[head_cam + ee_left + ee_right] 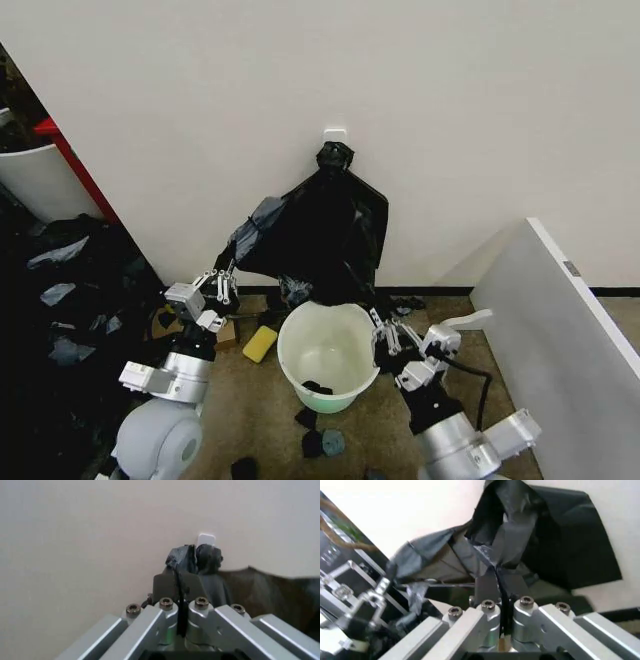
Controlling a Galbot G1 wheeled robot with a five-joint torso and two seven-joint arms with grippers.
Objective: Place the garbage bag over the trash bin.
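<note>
The black garbage bag (322, 222) hangs by its knot from a white wall hook (335, 134) and spreads out above the trash bin (300, 345), a round cream-white bucket with a pale green base. My left gripper (226, 277) is up and to the left of the bin, shut on the bag's left edge, with thin black film (181, 592) pinched in the left gripper (180, 581). By the bin's right rim, my right gripper (381, 330) is shut on the bag's lower edge. The bag (510, 551) runs up from the right gripper (499, 585).
A yellow object (260, 343) lies on the floor left of the bin, with dark scraps (320, 440) in front and some inside it. A white panel (560, 330) stands at the right. At the left are a dark heap (70, 290) and a white tub with red trim (40, 175).
</note>
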